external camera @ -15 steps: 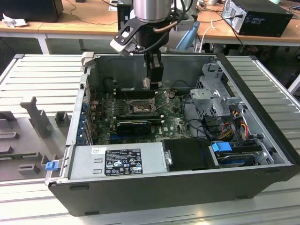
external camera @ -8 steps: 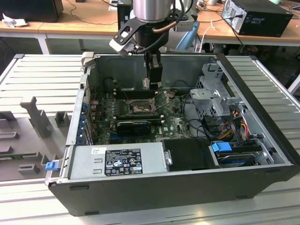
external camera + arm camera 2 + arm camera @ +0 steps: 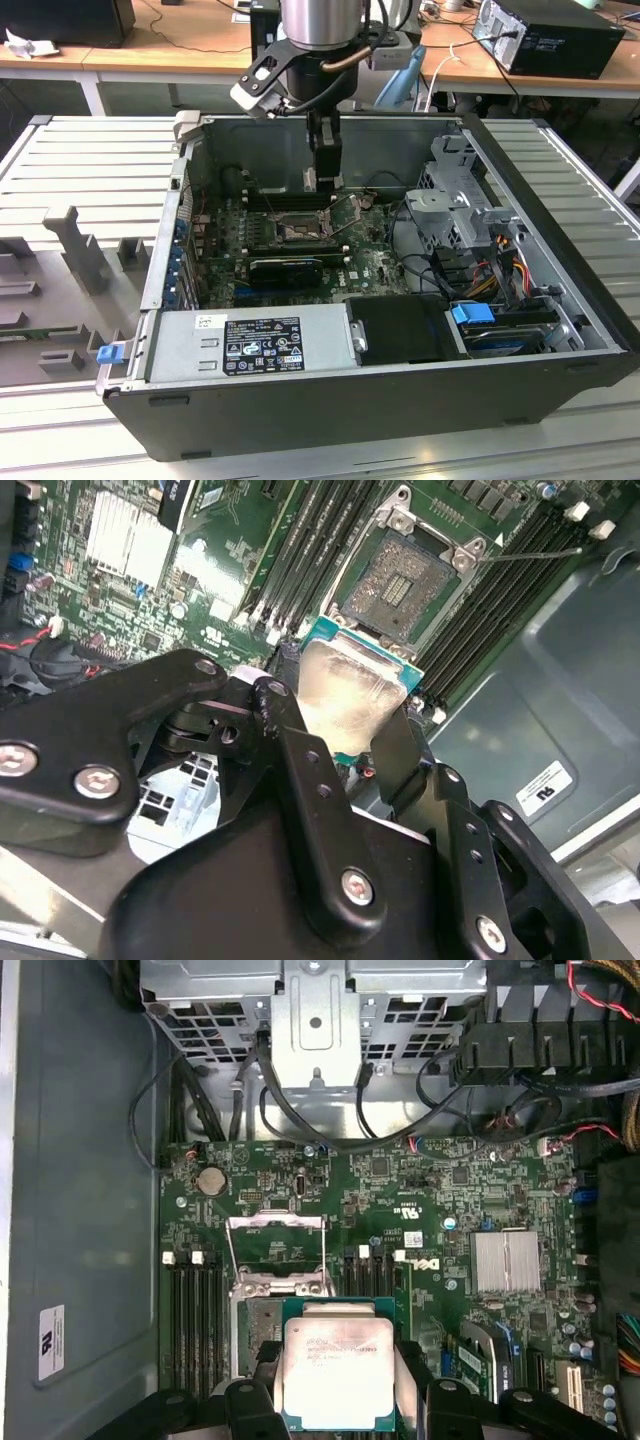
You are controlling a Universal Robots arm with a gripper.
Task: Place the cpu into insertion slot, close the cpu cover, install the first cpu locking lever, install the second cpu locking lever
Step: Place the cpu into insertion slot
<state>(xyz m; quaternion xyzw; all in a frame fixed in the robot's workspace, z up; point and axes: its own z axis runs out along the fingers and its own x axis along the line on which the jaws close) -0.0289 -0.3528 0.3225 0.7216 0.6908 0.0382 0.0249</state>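
insertion slot (image 3: 415, 580): open above | memory slots (image 3: 310, 550): flank both sides

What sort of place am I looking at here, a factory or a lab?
Probably a robotics lab or test workshop. An opened computer case lies on a slatted metal table, wooden desks stand behind, and the robot's hand holds a cpu above the motherboard.

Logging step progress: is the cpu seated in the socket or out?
Out. The gripper holds the cpu above the board; the socket lies bare, contacts showing.
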